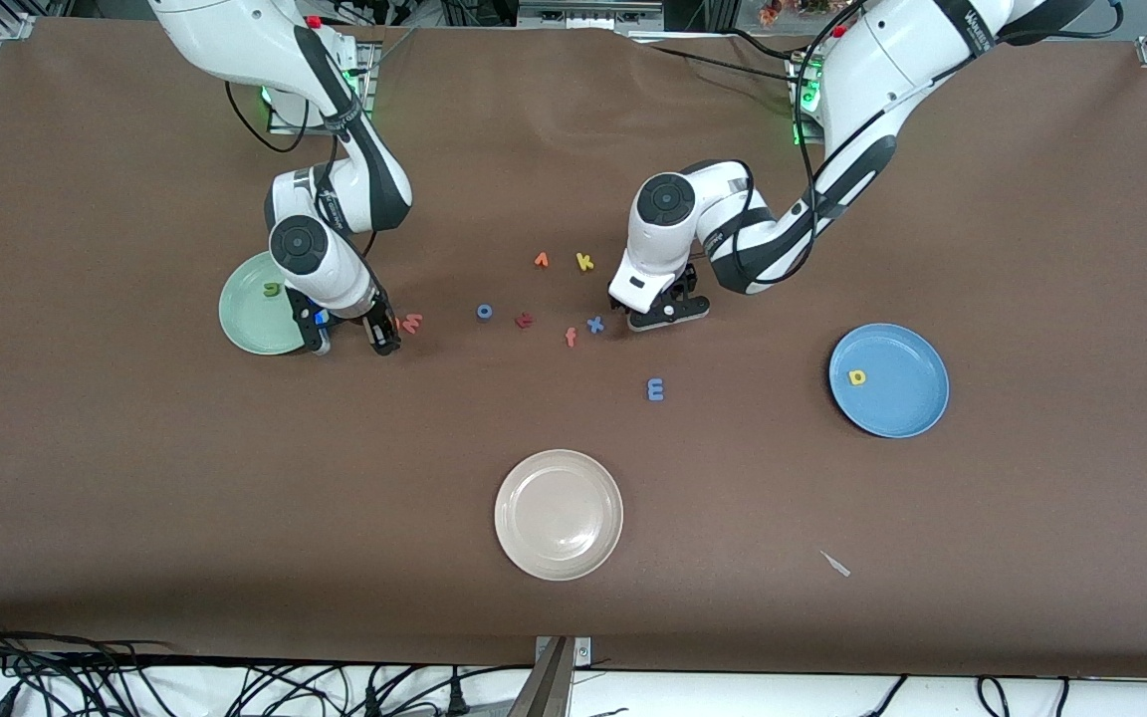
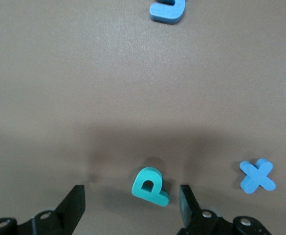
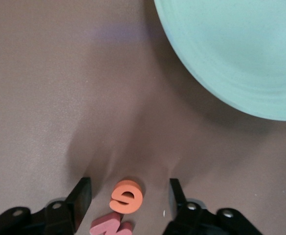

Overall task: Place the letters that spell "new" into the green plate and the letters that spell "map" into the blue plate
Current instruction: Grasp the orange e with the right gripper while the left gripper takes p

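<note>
My right gripper (image 3: 130, 200) is down at the table beside the green plate (image 1: 260, 304), open, with the orange "e" (image 3: 127, 196) lying untouched between its fingers. The pinkish-red "w" (image 1: 412, 322) lies against the "e". The green "n" (image 1: 273, 290) is in the green plate. My left gripper (image 2: 130, 205) is open and low over the table's middle, its fingers either side of the teal "p" (image 2: 150, 186) without touching it. The blue "m" (image 1: 655, 389) lies nearer the front camera. The yellow "a" (image 1: 857, 376) sits in the blue plate (image 1: 889, 380).
Between the two grippers lie a blue "o" (image 1: 484, 312), dark red "t" (image 1: 524, 321), orange "f" (image 1: 571, 338) and blue "x" (image 1: 594, 324). An orange "v" (image 1: 541, 260) and yellow "k" (image 1: 583, 262) lie nearer the bases. A cream plate (image 1: 559, 514) stands toward the front.
</note>
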`<state>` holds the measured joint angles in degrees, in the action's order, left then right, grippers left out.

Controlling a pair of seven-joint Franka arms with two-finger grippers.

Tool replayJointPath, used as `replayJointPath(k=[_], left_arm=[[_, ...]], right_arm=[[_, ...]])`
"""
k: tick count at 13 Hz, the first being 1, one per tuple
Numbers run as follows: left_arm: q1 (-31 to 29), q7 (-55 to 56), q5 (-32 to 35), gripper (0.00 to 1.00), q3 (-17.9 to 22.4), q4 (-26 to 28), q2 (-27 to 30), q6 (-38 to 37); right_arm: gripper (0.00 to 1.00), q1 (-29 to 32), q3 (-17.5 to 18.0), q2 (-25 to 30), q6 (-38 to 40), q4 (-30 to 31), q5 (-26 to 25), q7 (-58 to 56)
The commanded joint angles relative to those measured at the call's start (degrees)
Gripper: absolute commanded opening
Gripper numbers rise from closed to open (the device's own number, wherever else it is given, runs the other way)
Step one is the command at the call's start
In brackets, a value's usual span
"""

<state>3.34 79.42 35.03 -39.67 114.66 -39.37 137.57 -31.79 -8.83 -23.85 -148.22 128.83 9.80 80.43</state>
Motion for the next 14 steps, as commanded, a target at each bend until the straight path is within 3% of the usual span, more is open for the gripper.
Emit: replayJointPath(k=[1, 5, 9, 14], left_arm=[[1.4, 1.7, 2.0, 0.72, 0.3, -1.2, -0.9, 0.1], [1.5, 1.6, 2.0, 0.53, 0.5, -2.3, -1.8, 0.1], [1.5, 1.0, 2.1, 0.35, 0.7, -3.5, -2.8, 0.1], [0.8, -0.3, 2.1, 0.12, 0.6, -3.6, -2.6, -0.4]], right_arm=[[0.46, -0.5, 0.1, 0.3, -0.9, 0.8, 0.8, 1.0], [0.23, -0.5, 0.2, 0.3, -1.2, 0.8, 0.8, 1.7], [0.12, -0.3, -0.3, 3.8, 3.3, 0.4, 0.7, -1.6], [0.12, -0.3, -10.6, 13.1, 18.8, 0.2, 0.8, -21.8]])
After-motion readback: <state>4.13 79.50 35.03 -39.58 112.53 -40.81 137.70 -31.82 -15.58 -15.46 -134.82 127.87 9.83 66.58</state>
